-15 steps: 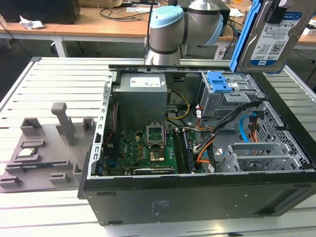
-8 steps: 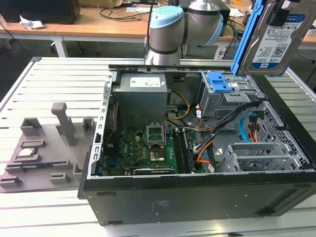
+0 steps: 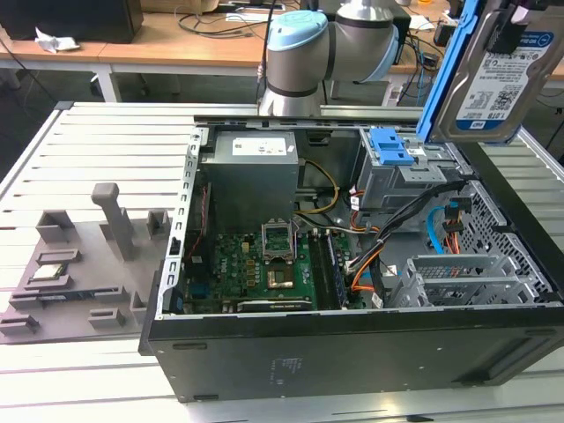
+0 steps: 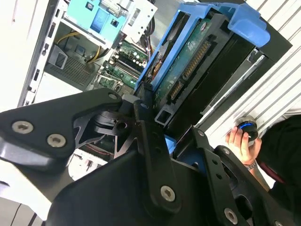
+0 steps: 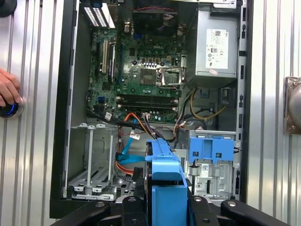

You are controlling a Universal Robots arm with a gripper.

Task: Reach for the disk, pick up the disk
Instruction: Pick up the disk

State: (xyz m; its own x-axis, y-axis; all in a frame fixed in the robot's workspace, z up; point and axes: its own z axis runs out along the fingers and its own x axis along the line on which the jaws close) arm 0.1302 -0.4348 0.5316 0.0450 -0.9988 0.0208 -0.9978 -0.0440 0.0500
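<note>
One tool (image 4: pixel 157 127), black matte metal with bolted linkage arms, and it's pinching the disk (image 4: pixel 188 66) by its end; in the second wrist view you can see the black fingers (image 4: pixel 141 110) clamped on the blue plastic rail. The disk is up in the air above the open PC case (image 3: pixel 352 352), over the case's corner on the exterior view's right. It's a flat silver-grey metal slab with a white and blue barcode label on one face (image 3: pixel 507 75), a bare green circuit board with a connector row on the other face, and chunky blue plastic rails along the edges (image 5: pixel 164 188).

Directly under the disk inside the case sits the grey sheet-metal drive cage (image 3: pixel 410 176) with its blue plastic latch (image 3: pixel 390 145) on top. Next to the cage is the boxy grey power supply (image 3: pixel 251 176), and further into the case the green motherboard (image 3: pixel 264 264) with its square shiny CPU socket. Orange, blue and black cables (image 3: pixel 441 229) loop beside the cage.

The case lies on its side on a ribbed, pale metal bench (image 3: pixel 115 150). Off the case on the exterior view's left there's a grey moulded fixture (image 3: pixel 79 264) with pegs and slots. In both wrist views a person's hand (image 5: pixel 8 89) rests on a round blue-lit button (image 5: pixel 9 109) on the bench beside the case.
</note>
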